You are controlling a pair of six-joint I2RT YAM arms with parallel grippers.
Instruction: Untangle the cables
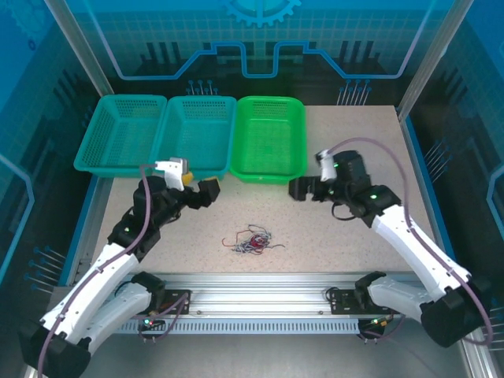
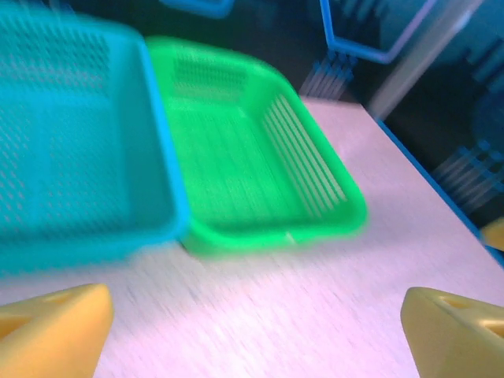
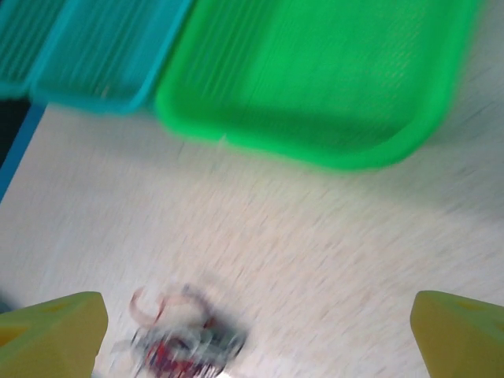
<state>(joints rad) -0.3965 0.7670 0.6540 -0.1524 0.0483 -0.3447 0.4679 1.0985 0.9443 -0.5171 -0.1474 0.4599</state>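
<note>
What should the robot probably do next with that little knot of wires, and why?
Probably lower the right gripper onto the cables. They lie in one tangled clump on the table, untouched, and both grippers hang open above it; the right wrist view already has the clump between its fingers.

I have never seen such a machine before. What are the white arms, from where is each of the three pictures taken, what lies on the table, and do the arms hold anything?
The white parts are two robot arms, fixed side by side at the near edge of the table. One picture comes from a camera above and behind them. The other two come from small cameras on the wrists; the yellow wedges at their lower corners are each arm's own fingers.

On the table lies a small tangle of thin cables, red, dark and whitish. At the far edge stand two teal baskets and a green basket.

The left gripper and the right gripper hang above the table, both open, holding nothing. The wrist pictures are blurred.
</note>
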